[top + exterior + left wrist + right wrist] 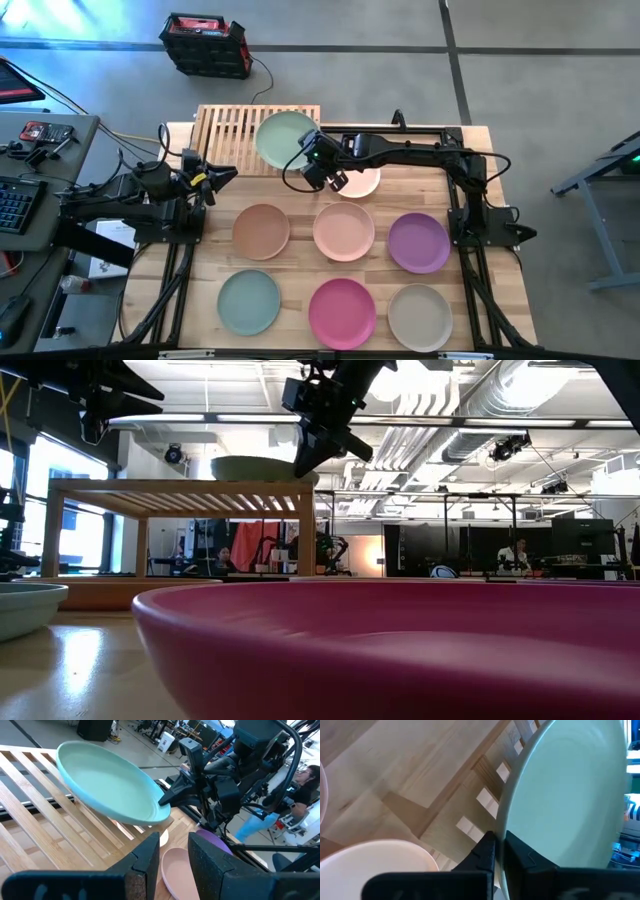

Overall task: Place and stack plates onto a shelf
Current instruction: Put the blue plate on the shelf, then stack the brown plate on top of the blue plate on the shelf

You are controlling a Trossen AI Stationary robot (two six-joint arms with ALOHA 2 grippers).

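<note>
A sage green plate [283,138] is over the right end of the slatted wood shelf [225,128]. In the low view the plate [258,468] sits level at the shelf top [180,487]. My right gripper [314,160] is shut on the plate's rim at the shelf's right end. My left gripper [222,176] hovers open above the table's left side, near the shelf's front edge, and touches nothing. Several more plates lie flat on the table: brown [261,230], peach [344,231], purple [419,242], teal [249,302], magenta [342,313], beige [420,318]. My right gripper pinches the sage green plate's rim [501,837] between its two fingers, at the edge nearest the table's right side. The fingers [170,795] come from the right, slanting down, one above the rim and one below. The plate lies about level over the slats.
A pale pink plate [362,183] lies on the table right under my right gripper. The shelf's left half [215,140] carries nothing. The magenta plate [400,650] fills the low view's foreground. A black and red case [205,45] stands on the floor beyond the table.
</note>
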